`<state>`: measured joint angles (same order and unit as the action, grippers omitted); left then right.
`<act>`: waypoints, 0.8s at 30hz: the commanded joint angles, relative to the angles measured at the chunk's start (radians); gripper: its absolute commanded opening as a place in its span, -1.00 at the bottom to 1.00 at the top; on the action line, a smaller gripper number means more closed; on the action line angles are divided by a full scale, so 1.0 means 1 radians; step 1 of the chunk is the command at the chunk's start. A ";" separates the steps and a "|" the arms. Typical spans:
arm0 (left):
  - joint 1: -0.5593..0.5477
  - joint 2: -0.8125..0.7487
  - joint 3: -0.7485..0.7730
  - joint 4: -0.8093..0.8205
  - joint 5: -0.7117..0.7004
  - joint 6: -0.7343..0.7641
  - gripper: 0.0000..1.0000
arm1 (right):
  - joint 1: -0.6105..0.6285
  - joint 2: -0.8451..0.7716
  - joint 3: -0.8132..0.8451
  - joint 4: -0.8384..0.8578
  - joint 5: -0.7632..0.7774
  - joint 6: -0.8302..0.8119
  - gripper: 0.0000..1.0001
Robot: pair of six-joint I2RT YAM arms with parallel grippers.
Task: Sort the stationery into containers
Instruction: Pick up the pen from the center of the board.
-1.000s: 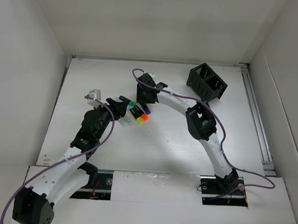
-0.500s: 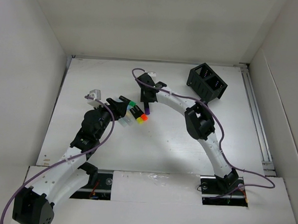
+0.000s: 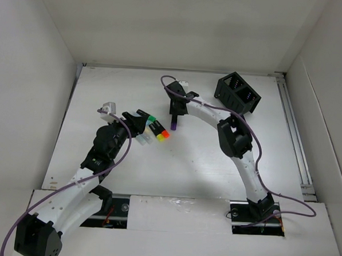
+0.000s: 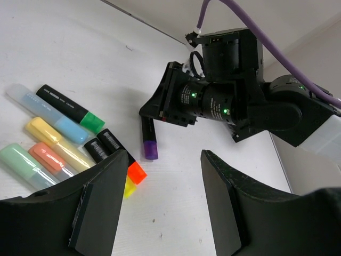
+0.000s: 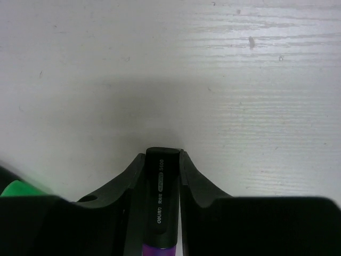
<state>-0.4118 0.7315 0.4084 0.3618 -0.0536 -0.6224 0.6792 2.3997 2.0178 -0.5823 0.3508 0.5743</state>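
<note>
White bench [image 3: 100, 159] from overhead, and the right tool [image 3: 174, 113] is out over the middle of it, clamped on a purple-ended marker [image 3: 174, 127] whose coloured tip points toward the near edge. Just to the left lies the row of markers [image 3: 155, 129], with green, yellow and orange ends showing. The left tool [image 3: 135, 125] sits right at the row's left side. The black mesh organizer [image 3: 238, 94] is well apart at the far right, set at an angle; I cannot tell what its compartments hold.

Over to the left wrist: the left tool [image 4: 160, 202] is released, its two black fingers [image 4: 98, 205] spread with only bare bench between them. Beyond them the markers lie side by side:
- a black one with a green end [image 4: 69, 109]
- a pale blue one [image 4: 48, 113]
- a yellow one [image 4: 53, 140]
- a pale orange one [image 4: 48, 158]
- a pale green one [image 4: 21, 164]
- two black ones, one tipped orange [image 4: 121, 154] and one tipped yellow [image 4: 98, 151]

Past them the right tool [image 4: 154, 114] holds the purple-ended marker [image 4: 149, 141] roughly level. It is near the orange-tipped one but apart from it. I cannot tell whether the tip touches the bench.

Right wrist: the right tool [image 5: 162, 160] has a finger pressed against each side of the purple-ended marker's black barrel [image 5: 161, 197]. Purple just shows at the bottom edge.
</note>
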 commanded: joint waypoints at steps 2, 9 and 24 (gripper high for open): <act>-0.004 -0.003 0.030 0.060 0.014 -0.003 0.07 | -0.026 -0.020 -0.034 0.004 -0.082 0.007 -0.78; -0.004 0.008 0.024 0.058 0.023 -0.003 0.07 | -0.078 -0.163 -0.133 0.110 -0.208 0.058 -0.82; -0.004 0.069 0.033 0.078 0.054 -0.013 0.07 | -0.375 -0.504 -0.249 0.277 -0.125 0.211 -0.87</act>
<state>-0.4118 0.7929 0.4084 0.3782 -0.0212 -0.6296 0.3801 1.9606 1.7786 -0.3874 0.1802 0.7197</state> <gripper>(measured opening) 0.535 0.320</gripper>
